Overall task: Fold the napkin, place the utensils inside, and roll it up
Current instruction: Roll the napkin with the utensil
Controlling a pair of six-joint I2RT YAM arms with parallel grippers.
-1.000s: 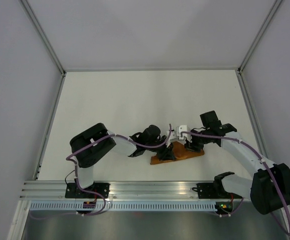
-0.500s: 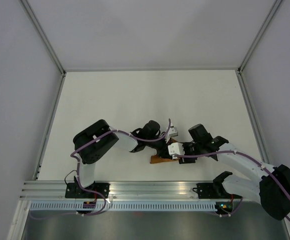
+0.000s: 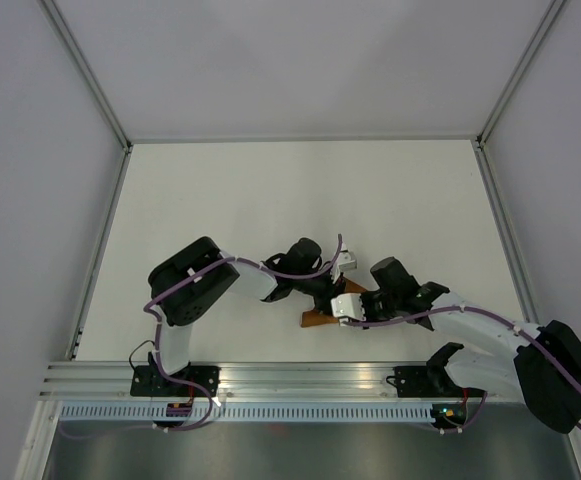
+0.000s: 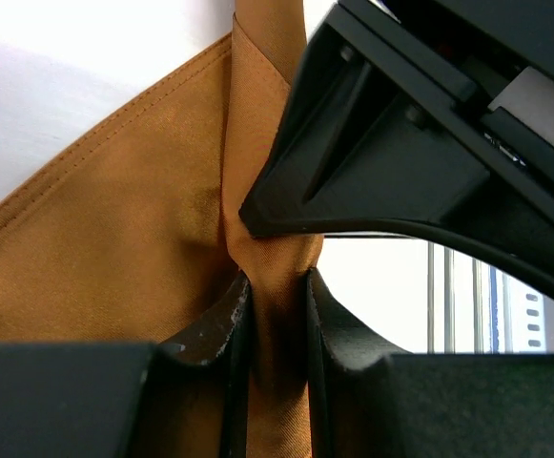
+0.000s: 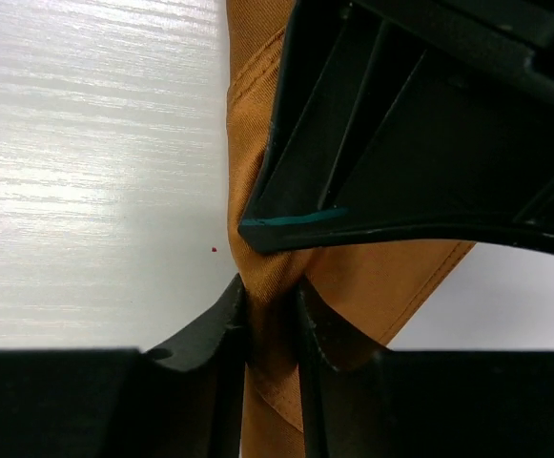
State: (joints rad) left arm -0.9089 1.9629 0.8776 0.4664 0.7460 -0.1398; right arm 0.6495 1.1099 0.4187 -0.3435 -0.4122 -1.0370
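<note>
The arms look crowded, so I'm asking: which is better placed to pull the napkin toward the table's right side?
Right, probably. The right tool pinches the napkin and its arm reaches in from that side, so it could simply draw back. The left tool, also pinching, would push across it.

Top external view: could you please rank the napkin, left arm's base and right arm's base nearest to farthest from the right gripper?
1. napkin, pinched in the right gripper.
2. right arm's base, near right.
3. left arm's base, near left.
</note>
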